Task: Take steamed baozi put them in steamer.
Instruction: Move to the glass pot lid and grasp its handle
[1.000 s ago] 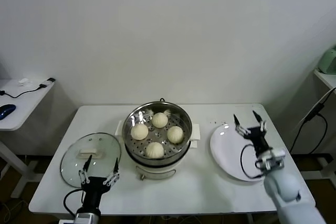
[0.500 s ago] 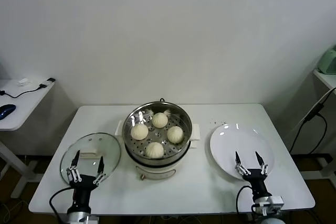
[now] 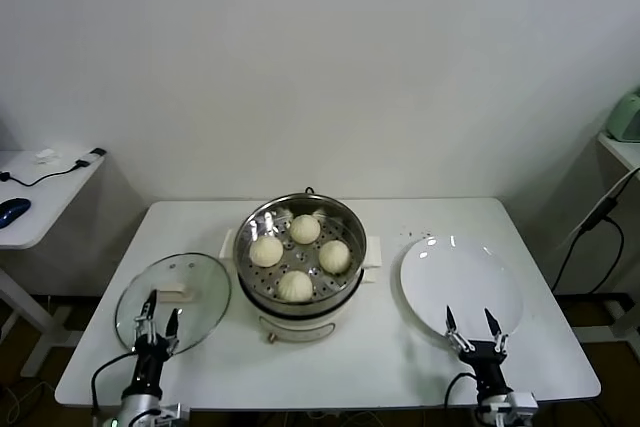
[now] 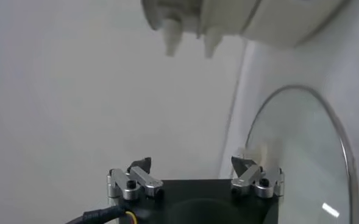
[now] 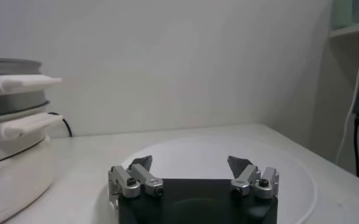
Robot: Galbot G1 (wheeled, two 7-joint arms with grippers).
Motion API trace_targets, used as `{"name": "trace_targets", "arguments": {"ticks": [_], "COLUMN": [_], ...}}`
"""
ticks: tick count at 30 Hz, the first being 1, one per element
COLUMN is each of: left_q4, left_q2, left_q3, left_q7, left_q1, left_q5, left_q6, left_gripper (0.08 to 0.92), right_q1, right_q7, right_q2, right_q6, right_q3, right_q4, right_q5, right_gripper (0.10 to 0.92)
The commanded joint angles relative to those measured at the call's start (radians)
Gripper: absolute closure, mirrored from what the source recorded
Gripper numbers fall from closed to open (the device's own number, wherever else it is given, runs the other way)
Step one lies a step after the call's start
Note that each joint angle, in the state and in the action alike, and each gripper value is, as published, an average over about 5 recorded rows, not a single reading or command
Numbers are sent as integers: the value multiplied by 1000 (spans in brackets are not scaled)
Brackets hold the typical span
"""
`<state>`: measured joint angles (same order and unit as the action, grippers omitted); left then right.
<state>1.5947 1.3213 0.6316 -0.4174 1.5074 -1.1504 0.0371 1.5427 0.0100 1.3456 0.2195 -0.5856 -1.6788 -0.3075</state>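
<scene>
Several pale round baozi (image 3: 295,285) sit on the perforated tray inside the shiny steamer (image 3: 340,217) at the table's middle. My left gripper (image 3: 160,319) is low at the near table edge, over the near rim of the glass lid (image 3: 190,282), open and holding nothing. In the left wrist view the left gripper (image 4: 192,164) faces the lid (image 4: 307,158) and the steamer's base (image 4: 270,21). My right gripper (image 3: 469,323) is open and empty at the near edge of the white plate (image 3: 460,272). The right wrist view shows the right gripper (image 5: 190,163) over the bare plate (image 5: 228,149), with the steamer (image 5: 11,122) off to one side.
A side table (image 3: 40,197) with a mouse and cable stands off the table's left side. A shelf with a green object (image 3: 625,117) and a hanging cable (image 3: 590,222) are off its right side. The wall is close behind the table.
The right arm has drawn back toward the near table edge. The right gripper left the plate's far side for its near rim. The left gripper shifted left and lower. Both stayed open.
</scene>
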Motion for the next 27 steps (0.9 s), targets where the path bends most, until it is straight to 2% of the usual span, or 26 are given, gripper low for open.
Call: {"name": "trace_targets", "arguments": {"ticks": [1, 16, 27], "left_q4": [-126, -218, -208], "left_q2": [-27, -71, -85], "left_q3": [6, -28, -63], "left_q7": [-11, 51, 123], "left_q1": [-90, -215, -241], "left_q5": [-155, -148, -75], "left_q6": [-66, -125, -170], "left_gripper": [177, 177, 199], "right_q1": [29, 47, 48], "right_q7": [-2, 3, 9], "right_q2": [20, 30, 35], "right_q6": [-15, -14, -9], "right_q3": [-10, -18, -19], "right_q4": [-25, -33, -33], "right_q5": [12, 15, 22], "right_gripper": [203, 203, 203]}}
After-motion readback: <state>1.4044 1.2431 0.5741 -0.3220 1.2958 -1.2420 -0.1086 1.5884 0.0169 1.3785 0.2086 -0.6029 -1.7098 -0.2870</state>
